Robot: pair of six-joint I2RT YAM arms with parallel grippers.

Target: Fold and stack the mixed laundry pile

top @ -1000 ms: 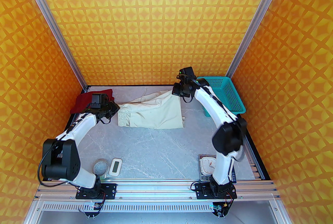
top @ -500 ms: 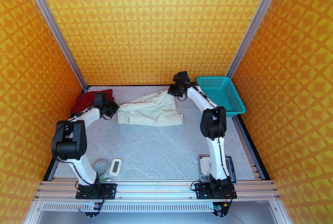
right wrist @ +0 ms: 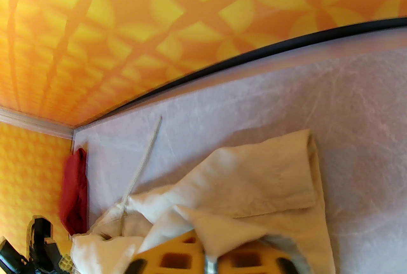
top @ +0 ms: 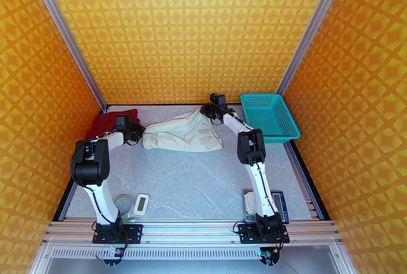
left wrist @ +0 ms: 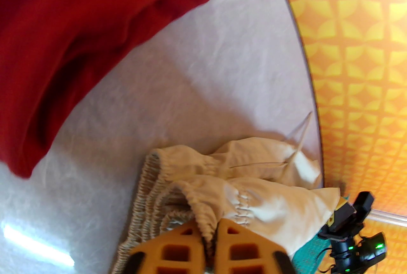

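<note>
On the far side of the table [top: 190, 177], the shorts [top: 184, 136] sag now that the right gripper [top: 206, 112] has swung inward; it and the left gripper [top: 141, 132] each pinch cloth; folding looks barely begun; the shirt [top: 105, 123] lies far-left.

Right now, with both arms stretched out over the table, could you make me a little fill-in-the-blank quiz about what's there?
1. The left gripper has the elastic ____ of the shorts between its fingers.
2. The right gripper pinches the same garment as the left: the ____.
3. The shirt in the far left corner is coloured ____.
4. The basket sits in the far ____ corner.

Missing words: waistband; shorts; red; right.
</note>
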